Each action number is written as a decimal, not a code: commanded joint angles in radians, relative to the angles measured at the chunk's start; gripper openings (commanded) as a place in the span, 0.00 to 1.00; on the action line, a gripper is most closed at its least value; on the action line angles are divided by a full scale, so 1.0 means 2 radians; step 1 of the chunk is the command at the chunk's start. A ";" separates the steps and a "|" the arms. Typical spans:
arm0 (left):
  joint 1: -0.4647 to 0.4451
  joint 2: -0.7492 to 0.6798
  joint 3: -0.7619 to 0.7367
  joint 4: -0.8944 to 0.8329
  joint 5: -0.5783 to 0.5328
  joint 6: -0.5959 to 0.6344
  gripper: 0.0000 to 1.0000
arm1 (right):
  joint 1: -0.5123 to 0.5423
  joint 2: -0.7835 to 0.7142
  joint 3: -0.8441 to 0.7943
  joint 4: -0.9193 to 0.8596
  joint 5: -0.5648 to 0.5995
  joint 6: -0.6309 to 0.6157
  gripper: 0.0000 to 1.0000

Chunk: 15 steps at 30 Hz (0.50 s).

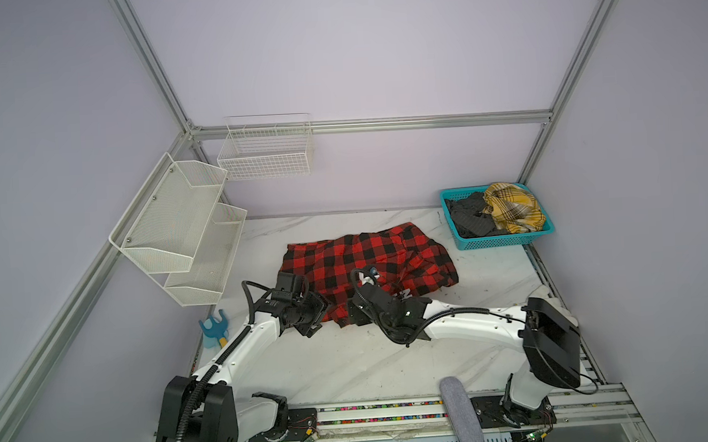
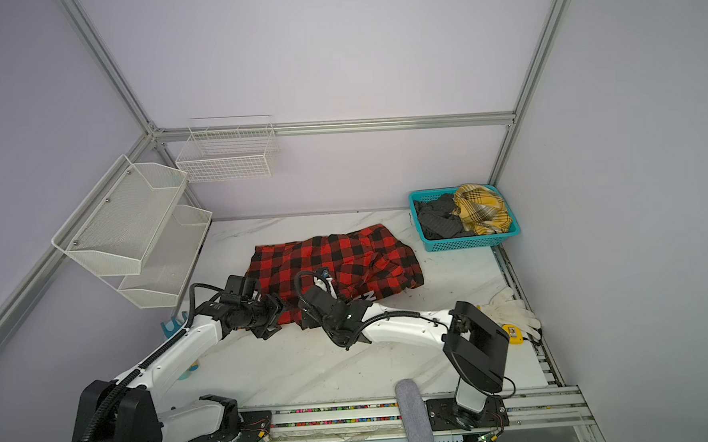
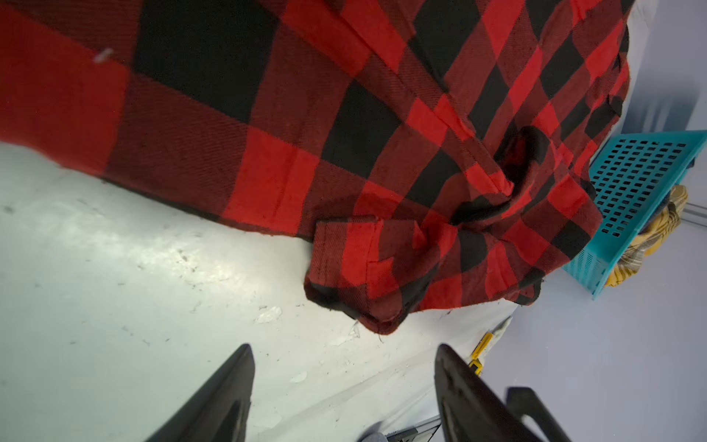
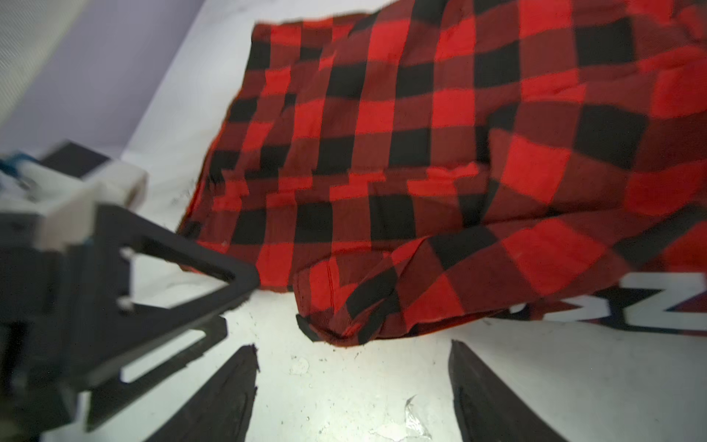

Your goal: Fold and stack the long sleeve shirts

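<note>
Left gripper [image 1: 322,315] and right gripper [image 1: 351,313] sit close together in a top view, tips turned toward each other at the near edge of the red-and-black check shirt [image 1: 367,258]. The shirt lies rumpled on the worktop [image 1: 351,363], stretching away beyond both of them. Farther off, past the shirt on the right gripper's side, a teal basket [image 1: 499,243] holds more crumpled clothing. Both top views show the same layout.

From the left wrist view, the left gripper [image 3: 342,348] is released, its jaws wide with only bare worktop between them. A doubled-over cuff [image 3: 355,275] of the shirt lies just ahead of the tips, apart from them.

From the right wrist view, the right gripper [image 4: 352,344] is likewise spread and empty. A bunched shirt edge sits right at its tips, and whether it touches them I cannot tell. White block letters [image 4: 669,302] show on the cloth to one side.

The step in hand looks like the pause between folds. The shirt is gathered but loose and uneven, and nothing is stacked. The next move probably calls for fresh pinches on the near edge or the stray cuff. Each gripper would need to catch every cloth layer, so the lifted fold carries over evenly.
</note>
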 commanded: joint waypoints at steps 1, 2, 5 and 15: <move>-0.022 0.006 0.004 0.026 0.007 -0.040 0.74 | -0.042 -0.033 0.012 -0.039 -0.004 0.020 0.76; -0.031 0.011 0.008 0.026 0.002 -0.038 0.75 | -0.060 -0.035 0.014 -0.049 -0.012 0.025 0.75; -0.050 0.036 0.017 0.028 0.004 -0.039 0.75 | -0.123 -0.045 0.013 -0.067 -0.050 0.036 0.73; -0.060 0.070 0.003 0.074 0.018 -0.098 0.72 | -0.219 -0.044 0.006 -0.077 -0.153 0.007 0.68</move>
